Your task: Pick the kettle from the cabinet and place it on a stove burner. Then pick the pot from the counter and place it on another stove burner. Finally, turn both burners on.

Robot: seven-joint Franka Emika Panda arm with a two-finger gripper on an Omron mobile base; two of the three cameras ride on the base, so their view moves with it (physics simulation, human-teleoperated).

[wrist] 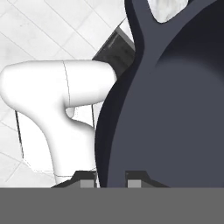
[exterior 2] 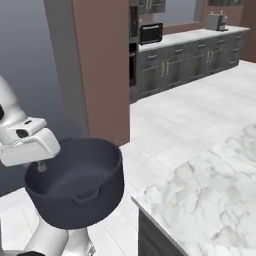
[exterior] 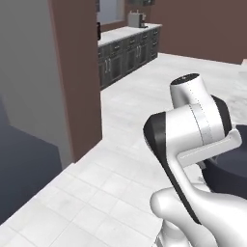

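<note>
You have one pot [exterior 2: 75, 182] in hand, and it hangs in the air beside the corner of the marble surface [exterior 2: 210, 195], clear of it and above the tiled floor [exterior: 87, 193]. The pincer [wrist: 110, 177] is closed narrow on the pot's rim, one tip inside the wall and one outside, as the hand view shows. That is a thin hold on a wide, heavy-looking vessel, so I judge your best course is to carry it level and slowly, keeping the wrist from rolling, and to let the base finish turning before you lower anything. Watch the surface edge near the pot's side as you swing.

Count: one pot, one marble surface close by, one pincer. One far run of dark base cabinets [exterior 2: 190, 67] stands across the room.
</note>
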